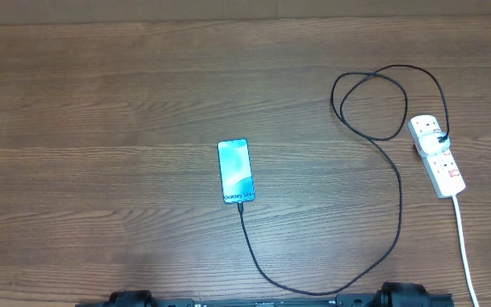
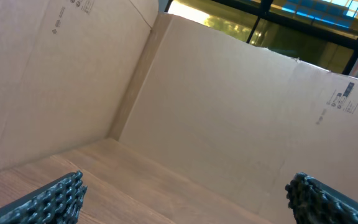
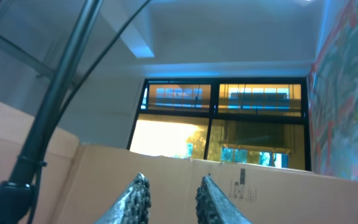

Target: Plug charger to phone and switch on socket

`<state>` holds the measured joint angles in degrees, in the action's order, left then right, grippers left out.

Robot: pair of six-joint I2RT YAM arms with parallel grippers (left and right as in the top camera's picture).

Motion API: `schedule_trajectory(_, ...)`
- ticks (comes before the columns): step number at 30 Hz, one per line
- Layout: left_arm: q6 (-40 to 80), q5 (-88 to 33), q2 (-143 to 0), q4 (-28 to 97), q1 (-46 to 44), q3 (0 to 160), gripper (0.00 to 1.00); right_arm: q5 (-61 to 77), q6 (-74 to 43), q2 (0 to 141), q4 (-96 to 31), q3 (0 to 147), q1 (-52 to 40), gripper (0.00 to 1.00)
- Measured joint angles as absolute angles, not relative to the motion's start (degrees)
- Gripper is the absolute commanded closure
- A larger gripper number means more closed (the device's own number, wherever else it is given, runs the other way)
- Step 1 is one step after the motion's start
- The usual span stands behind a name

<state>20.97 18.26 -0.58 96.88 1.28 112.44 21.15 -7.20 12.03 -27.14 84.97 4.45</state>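
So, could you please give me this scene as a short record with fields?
surface: wooden table
phone: flat mid-table, screen up and lit
charger: black cable; one end meets the phone's near edge and appears plugged in, the rest loops right to the socket
socket: white strip at the table's right, a plug seated in it; switch position too small to tell
left gripper: open wide, empty
right gripper: fingers narrowly apart, empty, pointing up towards the ceiling

Left half of table (image 1: 83, 128) bare — charger (image 1: 399, 196) loops across right side between phone (image 1: 235, 170) and socket (image 1: 437, 158).
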Motion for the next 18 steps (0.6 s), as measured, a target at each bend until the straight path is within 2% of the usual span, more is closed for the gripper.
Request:
schedule_trajectory(5,20.97,18.24,-0.58,96.88,1.28,112.44,0.0,17.21,-6.15,9.19,-27.77,84.95,2.87,0.72)
schedule_trajectory(6,20.97,18.24,-0.58,96.88,1.28,112.44,0.0,16.27,-5.98,8.47,-27.75,84.97,2.72,0.67)
schedule_trajectory(8,20.97,18.24,-0.58,96.88,1.28,112.44,0.0,14.66,-5.67,7.14,-27.68,84.97,2.52,0.5)
schedule_trajectory(12,20.97,18.24,-0.58,96.88,1.28,112.44,0.0,12.19,-5.34,5.08,-27.2,84.66,2.5,0.26)
schedule_trajectory(18,20.97,18.24,-0.58,96.88,1.28,112.44,0.01,8.88,-5.54,3.36,-25.61,81.91,2.52,0.18)
